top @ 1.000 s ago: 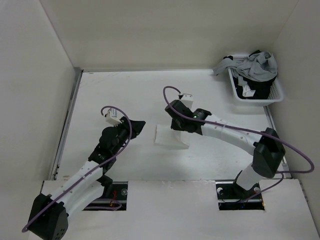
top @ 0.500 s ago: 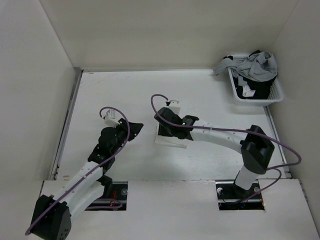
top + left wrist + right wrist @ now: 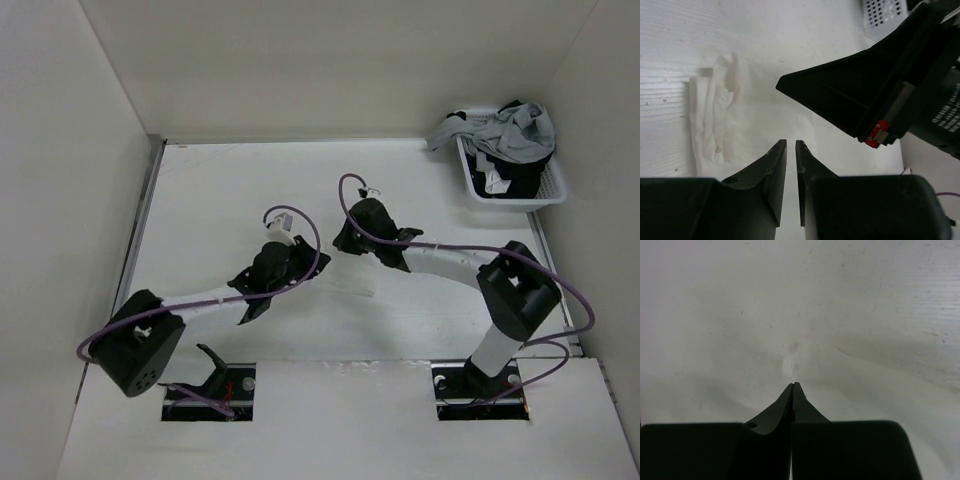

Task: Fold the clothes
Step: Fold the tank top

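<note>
The white clothes lie on the table's middle, mostly hidden under both arms. In the left wrist view a crumpled bunch of the clothes lies to the left, with flatter fabric spreading right. My left gripper hovers over that flat part, its jaws a narrow gap apart with nothing between them. The right gripper sits just ahead of it. Its tips are pressed together above the clothes, where a small pucker and creases show.
A white basket at the back right holds a heap of grey and black garments. White walls close in the table on the left, back and right.
The left arm swung right and forward to the table's middle, its jaws narrowing. The right gripper opened, then shut at the cloth's far edge.
</note>
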`<state>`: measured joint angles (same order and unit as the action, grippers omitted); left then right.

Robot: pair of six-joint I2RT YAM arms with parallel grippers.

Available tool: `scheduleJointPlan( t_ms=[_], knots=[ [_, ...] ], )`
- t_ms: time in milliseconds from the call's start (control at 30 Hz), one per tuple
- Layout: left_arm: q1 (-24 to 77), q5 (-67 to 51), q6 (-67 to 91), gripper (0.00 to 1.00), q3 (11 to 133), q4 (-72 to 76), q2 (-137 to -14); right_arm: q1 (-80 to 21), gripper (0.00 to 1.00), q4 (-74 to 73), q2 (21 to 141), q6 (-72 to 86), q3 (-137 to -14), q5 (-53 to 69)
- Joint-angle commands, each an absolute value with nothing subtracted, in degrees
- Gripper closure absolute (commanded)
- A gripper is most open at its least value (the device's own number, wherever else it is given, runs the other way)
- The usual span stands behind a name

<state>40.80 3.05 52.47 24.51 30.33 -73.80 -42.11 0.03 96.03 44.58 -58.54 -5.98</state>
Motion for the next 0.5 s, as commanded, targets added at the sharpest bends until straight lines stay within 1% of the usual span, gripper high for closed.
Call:
scheduleJointPlan(
  t_ms=[0, 200, 467],
  knots=[
    [40.3, 4.2, 51.7, 0.88, 27.0, 35.4, -79.2, -40.7, 1.0, 10.5, 99.7, 44.6, -59.3, -0.3],
    [38.3, 3.5, 53.6, 0.9, 24.3, 35.4, -85.4, -38.9, 1.0, 15.0, 106.5, 46.9, -61.2, 4.0],
    [37.5, 3.6, 53.4, 0.9, 18.1, 34.8, -85.3, -37.0, 0.99, 19.4, 112.3, 49.1, -63.7, 7.5]
  ],
)
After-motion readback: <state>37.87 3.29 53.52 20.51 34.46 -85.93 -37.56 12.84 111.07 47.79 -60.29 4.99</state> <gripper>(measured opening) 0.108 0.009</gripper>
